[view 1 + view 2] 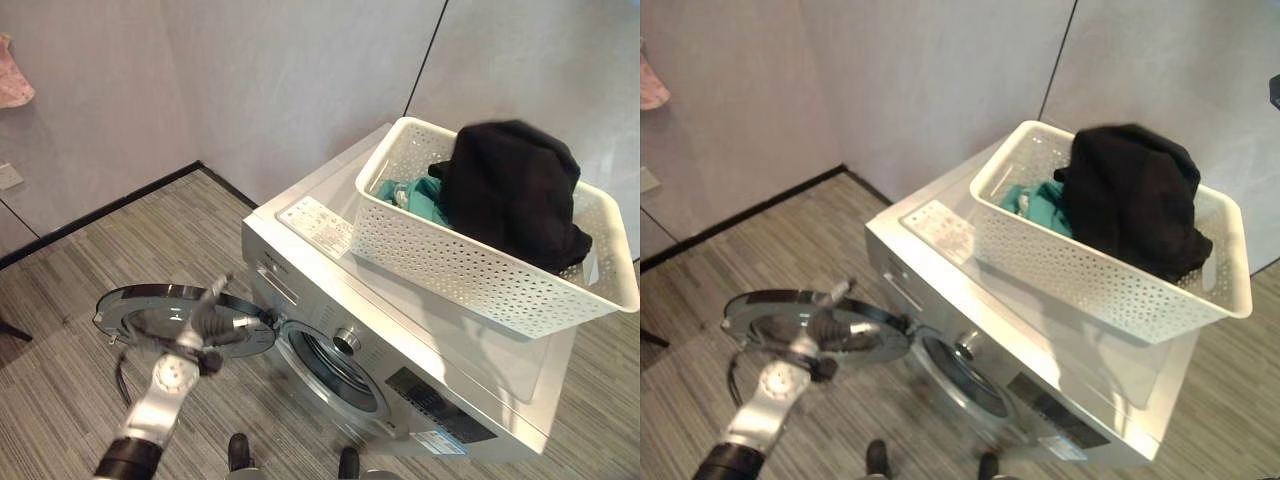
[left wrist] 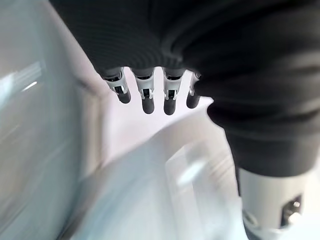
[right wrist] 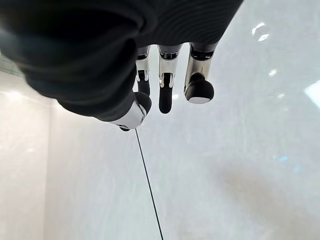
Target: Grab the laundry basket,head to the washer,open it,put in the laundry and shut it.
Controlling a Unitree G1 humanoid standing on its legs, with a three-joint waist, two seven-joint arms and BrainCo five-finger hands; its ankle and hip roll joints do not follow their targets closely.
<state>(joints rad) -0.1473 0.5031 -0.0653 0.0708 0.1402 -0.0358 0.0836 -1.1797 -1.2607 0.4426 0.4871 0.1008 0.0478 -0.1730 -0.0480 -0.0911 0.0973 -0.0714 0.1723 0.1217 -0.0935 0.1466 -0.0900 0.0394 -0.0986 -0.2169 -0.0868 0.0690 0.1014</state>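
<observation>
A silver front-loading washer (image 1: 420,330) stands against the wall with its round door (image 1: 135,297) swung wide to the left, leaving the dark drum opening (image 1: 335,368) uncovered. On its top sits a white perforated laundry basket (image 1: 470,270) holding a black garment (image 1: 515,190) and a teal one (image 1: 412,197). My left hand (image 1: 197,333) is at the open door, over its inner glass; in the left wrist view its fingers (image 2: 146,95) are straight and hold nothing. My right hand (image 3: 165,92) hangs with relaxed fingers in front of the pale wall, empty.
Striped grey floor (image 1: 90,260) spreads to the left of the washer, bounded by a black skirting line along the pale walls. A pink cloth (image 1: 12,85) hangs high on the left wall, with a wall socket (image 1: 8,176) below it.
</observation>
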